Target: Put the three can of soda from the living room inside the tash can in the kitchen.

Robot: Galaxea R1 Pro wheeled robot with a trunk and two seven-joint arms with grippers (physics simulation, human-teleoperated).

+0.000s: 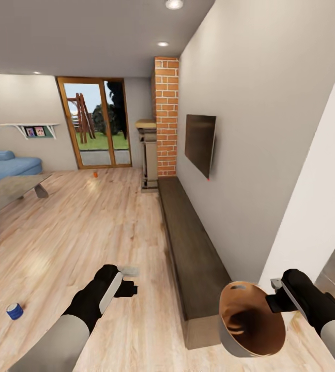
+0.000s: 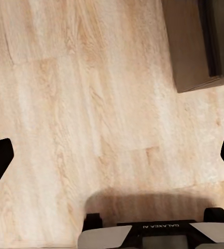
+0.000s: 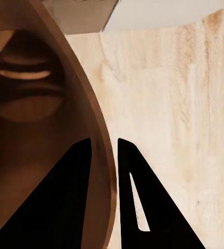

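Right hand (image 1: 272,298) pinches tash can (image 1: 251,323) rim (wrist view); left hand (image 1: 128,281) open.

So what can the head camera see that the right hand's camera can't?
Only the head view shows the blue sofa, the glass door, the brick column, a far-off orange can on the floor, and the left gripper, empty. Only the right wrist view shows, up close, a finger on each side of the bin's rim. Both show the right gripper holding the trash can above the wood floor.
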